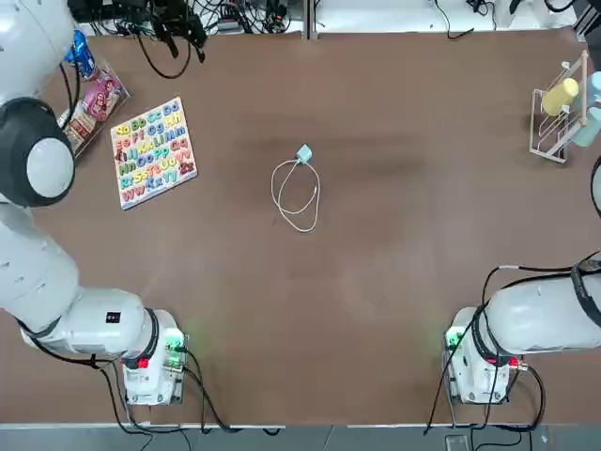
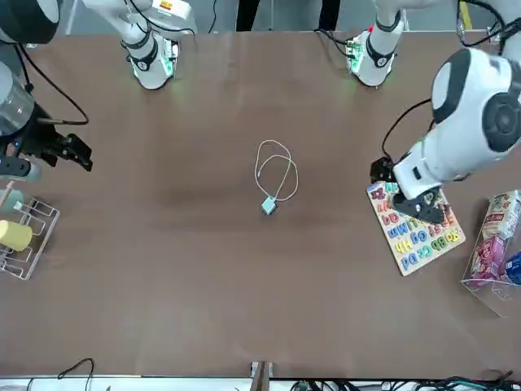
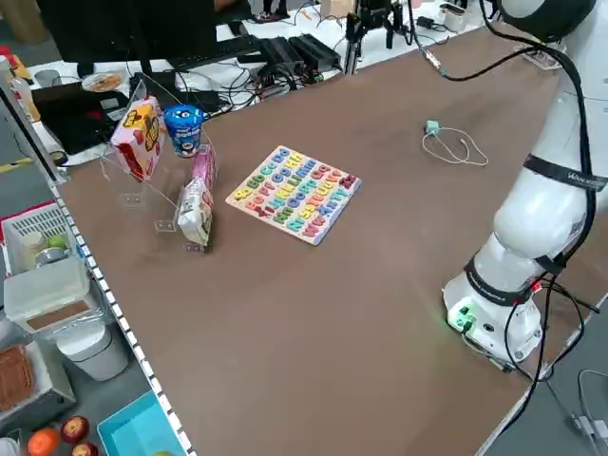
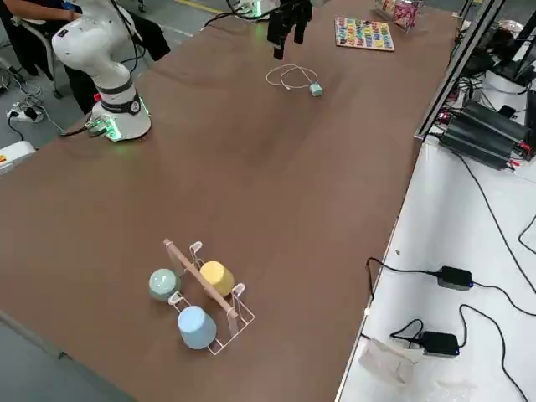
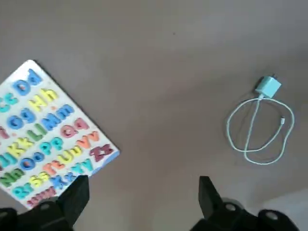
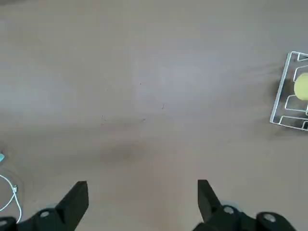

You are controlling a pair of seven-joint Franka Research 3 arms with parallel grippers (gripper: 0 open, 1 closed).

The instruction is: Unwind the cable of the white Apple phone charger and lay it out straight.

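While the left gripper [image 5: 139, 202] hangs wide open and empty over the table's left, beside the alphabet puzzle [image 1: 153, 150], the cable [image 1: 297, 193] lies looped mid-table, well right of it, the white Apple phone charger [image 1: 303, 154] at its far end; the right gripper [image 6: 139, 202] gapes empty too.

Looped cable [image 3: 458, 149] lies beyond puzzle board [image 3: 294, 192].

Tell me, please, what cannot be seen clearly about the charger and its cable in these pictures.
- Cable: top view too small to tell which strand lies over which where the loops cross.
- Free connector: left wrist view, too small to tell its type.
- White Apple phone charger: prongs unclear in every view.
- Cable in right wrist view: cut off by the picture's edge.
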